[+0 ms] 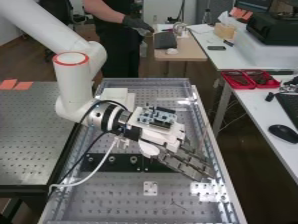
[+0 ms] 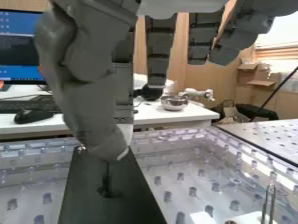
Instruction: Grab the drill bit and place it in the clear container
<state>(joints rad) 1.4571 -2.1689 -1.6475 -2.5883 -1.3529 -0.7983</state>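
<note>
1. The robot hand hangs over the perforated surface, its fingers angled down and away from the arm.
2. From the wrist, I can see its thumb and a finger brought together, pinching the drill bit by the top.
3. The bit's long axis stands about upright, free end pointing down at the black strip.
4. That lower end meets a dark spot on the strip; whether it sits in a hole, I can't tell.
5. The strip lies flat, crosswise to the upright bit.
</note>
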